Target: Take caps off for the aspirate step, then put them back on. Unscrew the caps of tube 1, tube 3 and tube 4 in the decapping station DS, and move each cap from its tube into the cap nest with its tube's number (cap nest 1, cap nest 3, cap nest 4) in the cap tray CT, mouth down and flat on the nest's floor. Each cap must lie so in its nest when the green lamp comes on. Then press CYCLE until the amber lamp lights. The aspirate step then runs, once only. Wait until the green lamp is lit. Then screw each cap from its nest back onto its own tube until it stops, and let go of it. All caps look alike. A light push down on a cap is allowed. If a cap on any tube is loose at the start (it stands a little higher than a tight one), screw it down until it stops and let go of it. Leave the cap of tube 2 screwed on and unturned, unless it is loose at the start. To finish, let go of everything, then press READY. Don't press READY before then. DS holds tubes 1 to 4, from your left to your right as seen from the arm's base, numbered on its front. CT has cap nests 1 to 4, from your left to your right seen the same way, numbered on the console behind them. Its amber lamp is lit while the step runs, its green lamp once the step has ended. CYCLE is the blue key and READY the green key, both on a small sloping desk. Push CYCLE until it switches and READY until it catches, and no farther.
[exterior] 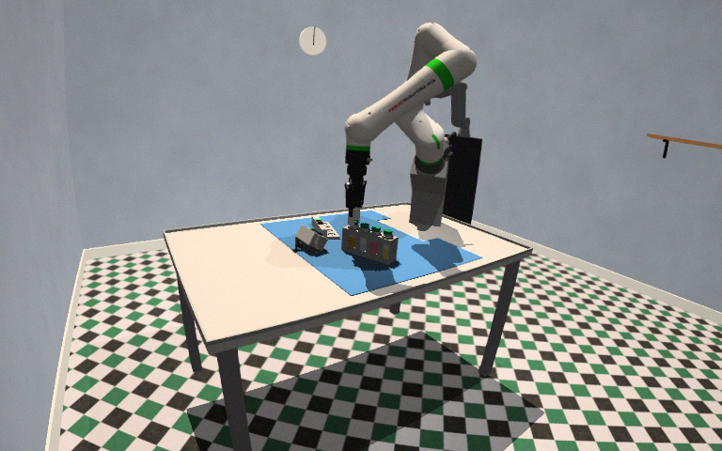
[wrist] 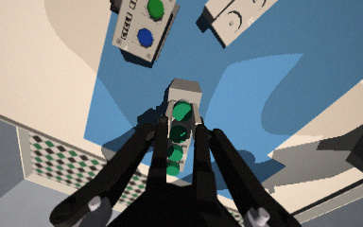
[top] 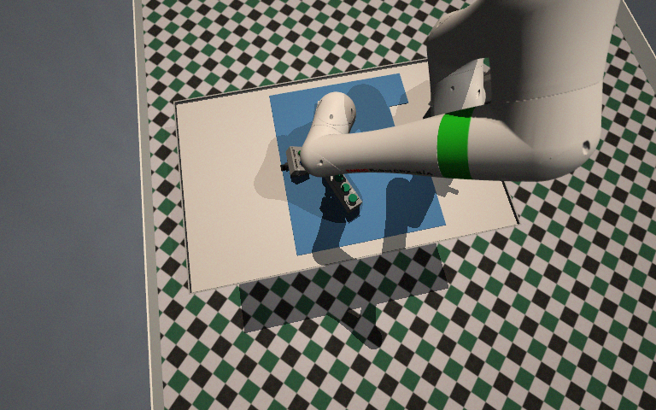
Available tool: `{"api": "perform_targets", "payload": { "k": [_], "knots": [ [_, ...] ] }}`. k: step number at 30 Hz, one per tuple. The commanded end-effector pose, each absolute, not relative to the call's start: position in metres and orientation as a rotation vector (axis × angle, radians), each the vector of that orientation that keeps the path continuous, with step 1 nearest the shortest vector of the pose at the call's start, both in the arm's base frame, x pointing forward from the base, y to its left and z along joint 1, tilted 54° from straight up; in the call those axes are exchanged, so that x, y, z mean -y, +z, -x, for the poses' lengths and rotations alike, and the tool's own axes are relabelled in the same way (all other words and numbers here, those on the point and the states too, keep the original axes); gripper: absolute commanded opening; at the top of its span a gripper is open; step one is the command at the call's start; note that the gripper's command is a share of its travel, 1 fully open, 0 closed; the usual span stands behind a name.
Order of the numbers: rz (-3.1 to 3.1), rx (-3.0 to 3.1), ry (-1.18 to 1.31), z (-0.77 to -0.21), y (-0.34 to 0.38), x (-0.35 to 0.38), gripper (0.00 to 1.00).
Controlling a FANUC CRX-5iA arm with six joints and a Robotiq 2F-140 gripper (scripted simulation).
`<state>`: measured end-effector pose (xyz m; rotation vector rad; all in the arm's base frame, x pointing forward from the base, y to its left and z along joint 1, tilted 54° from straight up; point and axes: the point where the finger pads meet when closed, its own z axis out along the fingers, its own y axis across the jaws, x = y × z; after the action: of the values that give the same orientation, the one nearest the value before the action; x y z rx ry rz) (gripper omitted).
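Observation:
The decapping station stands on the blue mat with four green-capped tubes in a row. My gripper points straight down at the row's end nearest the key desk and is shut on the green cap there. I cannot read its tube number. The other caps sit on their tubes. In the wrist view the fingers flank the far part of the cap row. In the top view the arm hides the gripper.
The sloping key desk carries the blue CYCLE key and the green READY key. The cap tray lies beside it, its visible nests empty. The arm's base stands at the table's back.

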<state>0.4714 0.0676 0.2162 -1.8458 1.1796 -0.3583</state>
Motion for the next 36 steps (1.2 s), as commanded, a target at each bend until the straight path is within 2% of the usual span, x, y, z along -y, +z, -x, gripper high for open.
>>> {"api": "perform_targets", "payload": {
  "k": [1,9,17,18,28,36],
  "knots": [
    [1.695,-1.413,-0.231,-0.4716,0.2163,-0.0681,0.00],
    [1.419,-1.677,-0.037,-0.4718,0.2161,-0.0682,0.00],
    [1.419,-1.677,-0.037,-0.4718,0.2161,-0.0682,0.00],
    [1.419,-1.677,-0.037,-0.4718,0.2161,-0.0682,0.35],
    [1.419,-1.677,-0.037,-0.4718,0.2161,-0.0682,0.35],
    [1.739,-1.364,-0.264,-0.4716,0.2164,-0.0680,0.35]
  ]
}}
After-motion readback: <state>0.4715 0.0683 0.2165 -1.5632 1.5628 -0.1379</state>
